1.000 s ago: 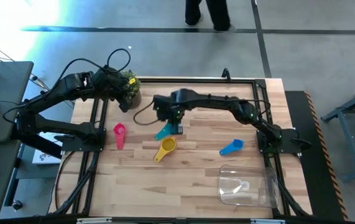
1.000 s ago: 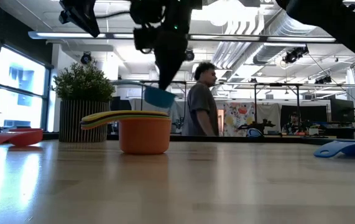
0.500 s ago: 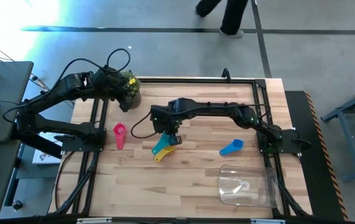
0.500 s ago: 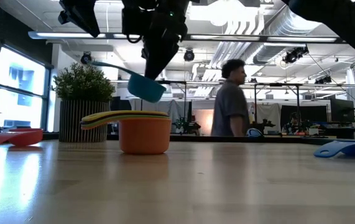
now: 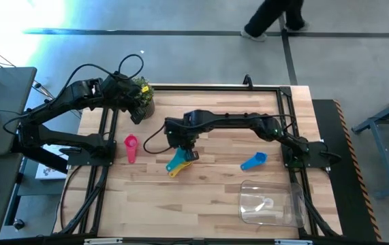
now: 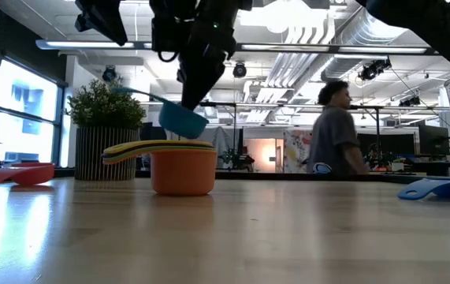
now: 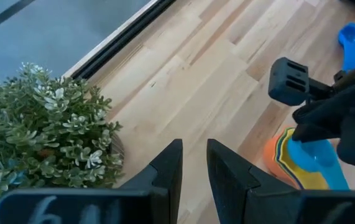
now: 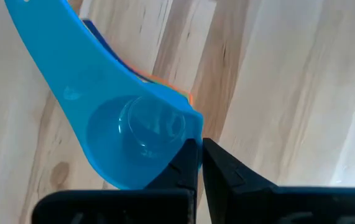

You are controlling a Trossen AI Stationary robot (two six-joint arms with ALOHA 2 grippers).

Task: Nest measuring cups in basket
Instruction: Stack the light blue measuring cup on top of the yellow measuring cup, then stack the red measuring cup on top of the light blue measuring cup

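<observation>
**A:** so what changed in the last second? The right gripper (image 5: 189, 151) has shifted the teal plastic scoop cup (image 6: 182, 118) sideways over the stacked cups, orange one at the bottom (image 6: 183, 170). Jaws pinched tight on the teal cup's rim. It's hanging just above the stack, tilted, not seated.

**B:** yeah, so nesting looks about one drop away for that one. Left gripper (image 7: 191, 177) is parked by the potted green plant (image 5: 142, 95), fingers a small gap apart, holding nothing.

**A:** and the clear plastic rectangular basket (image 5: 276, 209)?

**B:** near the table's front right, well apart from the stack. Something pale sits inside, can't tell what. Pink cup (image 5: 131, 146) and blue cup (image 5: 253, 161) lie loose on the wood.
</observation>
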